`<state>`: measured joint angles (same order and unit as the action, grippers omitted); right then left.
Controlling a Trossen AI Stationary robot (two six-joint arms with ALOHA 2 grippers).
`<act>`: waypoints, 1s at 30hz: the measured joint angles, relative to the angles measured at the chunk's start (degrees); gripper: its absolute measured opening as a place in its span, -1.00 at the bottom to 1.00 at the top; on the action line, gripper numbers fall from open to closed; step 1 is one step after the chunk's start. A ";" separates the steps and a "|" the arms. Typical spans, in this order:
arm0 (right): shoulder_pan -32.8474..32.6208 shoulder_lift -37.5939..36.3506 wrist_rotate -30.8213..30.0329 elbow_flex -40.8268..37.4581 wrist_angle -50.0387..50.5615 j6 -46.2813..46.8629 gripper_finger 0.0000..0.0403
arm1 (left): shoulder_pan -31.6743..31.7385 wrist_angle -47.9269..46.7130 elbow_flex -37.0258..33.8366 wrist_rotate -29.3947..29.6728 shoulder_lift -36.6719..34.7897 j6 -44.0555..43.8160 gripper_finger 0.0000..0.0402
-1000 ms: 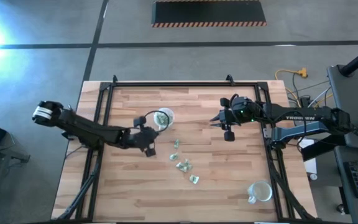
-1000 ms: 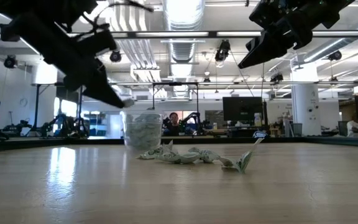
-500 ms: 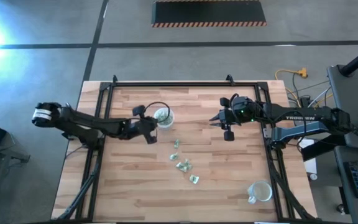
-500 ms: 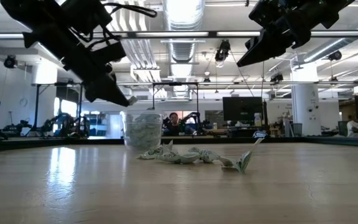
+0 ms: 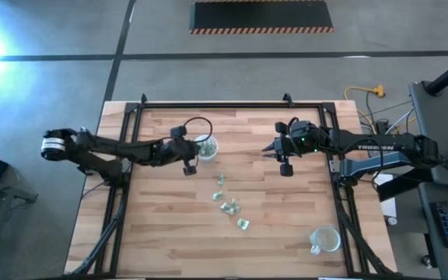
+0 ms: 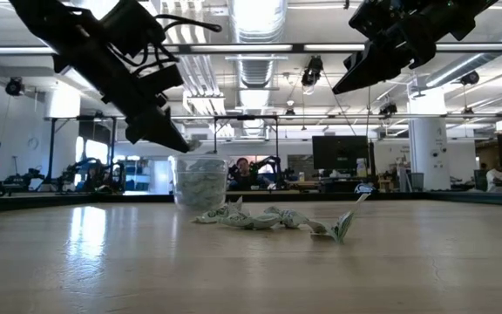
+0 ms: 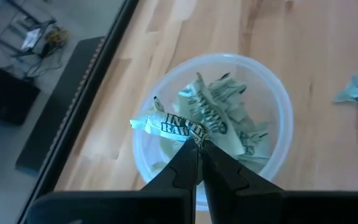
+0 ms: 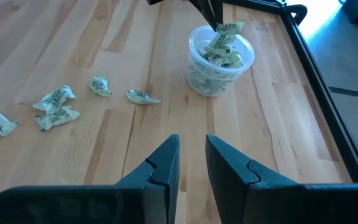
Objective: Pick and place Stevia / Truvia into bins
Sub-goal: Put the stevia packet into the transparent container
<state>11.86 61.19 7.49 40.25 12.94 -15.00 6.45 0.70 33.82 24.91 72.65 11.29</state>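
Note:
A translucent bin [image 7: 211, 126] with several crumpled green-and-white Stevia sachets in it stands at the table's far middle [image 5: 205, 146]. My left gripper [image 7: 198, 147] hangs just above its rim, shut on one sachet [image 7: 165, 126]; the right wrist view shows that sachet [image 8: 228, 28] over the bin's opening [image 8: 221, 59]. Several loose sachets [image 5: 229, 207] lie flat on the wood near the table's middle. My right gripper [image 8: 192, 163] hovers high at the far right [image 5: 271, 148], open, with nothing between its fingers. My left gripper pinches one end of the crumpled sachet [image 7: 190, 138] between its two fingertips. The fingers slant down from the table's left side. The rest of the sachet sticks out past the tips, lifted clear above the bin's contents.
A white mug [image 5: 325, 239] stands at the near right corner. A black frame rail [image 5: 232, 106] runs along the table's far edge and down both sides. Bare wood lies in the near left part of the table.
My left gripper, still shut on its sachet, has swung toward the table's far edge and rolled a little. It came from beside the bin to just over the bin's rim. The sachet stays lifted clear.

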 joint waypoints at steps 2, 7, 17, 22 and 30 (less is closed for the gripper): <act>0.00 0.00 0.00 0.00 -0.03 0.00 -0.66 | 0.88 0.53 0.00 -1.34 0.08 1.58 -1.00; 0.00 0.00 0.00 0.00 -0.04 0.00 -0.66 | 2.83 0.62 0.24 -3.71 0.08 3.09 -1.00; 0.00 0.00 0.02 -0.05 -0.03 -0.15 -0.66 | 3.61 1.89 0.33 -4.07 0.08 4.56 -0.82; 0.00 0.00 0.02 -0.24 -0.01 -0.13 -0.66 | 3.68 1.88 0.33 -3.25 0.08 4.68 -0.53; 0.02 -0.04 2.86 -2.12 -4.97 -0.46 -0.66 | 3.46 1.91 1.05 -2.07 -1.01 4.67 -0.27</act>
<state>11.88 61.14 10.35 38.13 7.96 -15.46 9.92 2.61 34.87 22.84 71.64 15.95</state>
